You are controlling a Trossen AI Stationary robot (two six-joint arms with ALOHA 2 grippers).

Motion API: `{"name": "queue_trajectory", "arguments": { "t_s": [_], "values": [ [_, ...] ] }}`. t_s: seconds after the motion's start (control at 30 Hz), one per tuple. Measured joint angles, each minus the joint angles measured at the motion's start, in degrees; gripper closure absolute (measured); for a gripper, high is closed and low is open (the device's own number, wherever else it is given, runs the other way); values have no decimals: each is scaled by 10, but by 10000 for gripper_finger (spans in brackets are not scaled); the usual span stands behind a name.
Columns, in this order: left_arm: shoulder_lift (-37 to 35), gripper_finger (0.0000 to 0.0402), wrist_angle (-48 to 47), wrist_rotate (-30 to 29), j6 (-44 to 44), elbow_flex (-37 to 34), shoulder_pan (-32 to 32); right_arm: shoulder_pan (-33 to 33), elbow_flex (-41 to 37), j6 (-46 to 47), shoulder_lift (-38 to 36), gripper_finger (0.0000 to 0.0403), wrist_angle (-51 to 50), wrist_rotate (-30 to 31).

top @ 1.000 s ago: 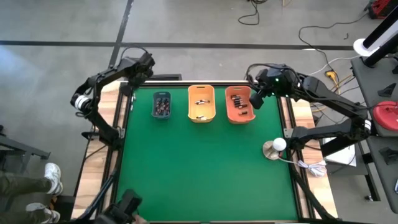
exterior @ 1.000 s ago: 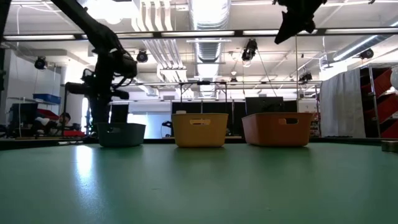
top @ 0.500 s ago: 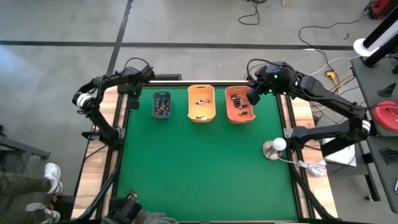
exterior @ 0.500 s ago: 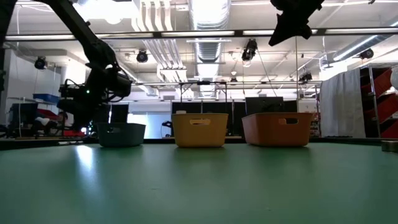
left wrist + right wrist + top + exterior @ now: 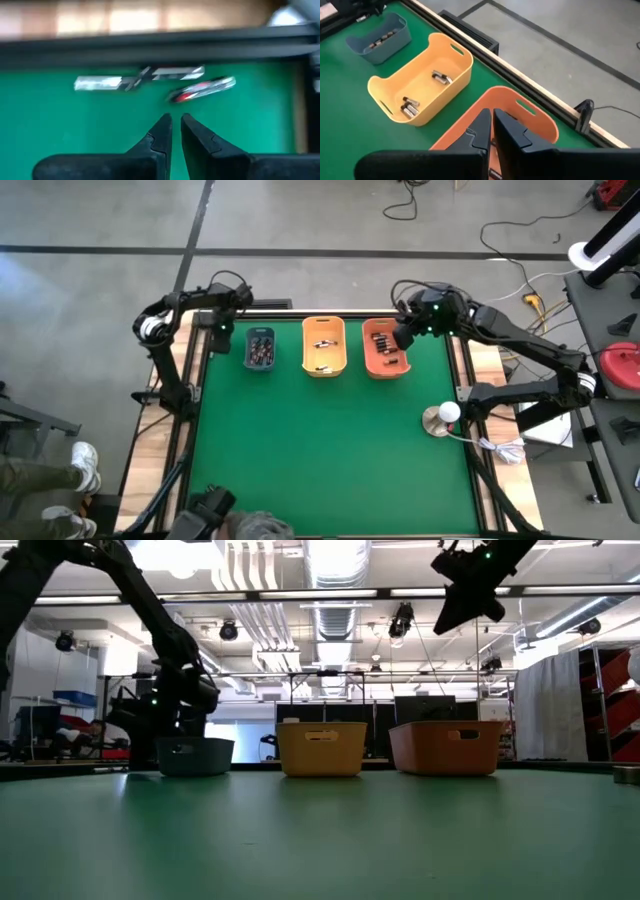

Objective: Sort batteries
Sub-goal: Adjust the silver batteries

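Green table (image 5: 330, 440) holds three bins (image 5: 324, 346) containing batteries (image 5: 261, 349).

Both arms sit up at the far end of the table in the high view. The left arm comes in from the left edge, elbow bent, and its left gripper (image 5: 222, 332) hangs in the upper left of the frame, pointing down toward the table's far-left corner. In its own wrist view the left gripper (image 5: 173, 120) has the two dark fingers nearly together, just a thin slit between the tips, nothing pinched.

The right arm reaches in from the right edge in a long diagonal, and the right gripper (image 5: 403, 337) sits upper right of centre. In the low view it hangs high at the top right (image 5: 455, 608). From its wrist, the right gripper (image 5: 491, 114) has its fingers almost closed too, empty.
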Motion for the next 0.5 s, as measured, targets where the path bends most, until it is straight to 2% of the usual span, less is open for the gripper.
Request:
{"name": "queue_trajectory", "arguments": {
  "t_s": [0.1, 0.23, 0.3, 0.4, 0.5],
  "values": [
    [10, 381, -24, 35, -33, 9, -1, 0, -10, 19, 0, 390, -3, -3],
    [6, 381, -48, 32, -32, 14, -1, 0, -18, 44, -2, 390, -5, -19],
    [-1, 381, -47, 15, -28, 15, -1, 0, -19, 47, -3, 390, -4, -20],
    [-14, 381, -43, -47, 23, 15, -1, 0, -20, 40, -2, 390, -3, -19],
    [-22, 381, -65, -55, -13, 3, -1, 0, -20, 37, -2, 390, -3, -19]
  ]
}}
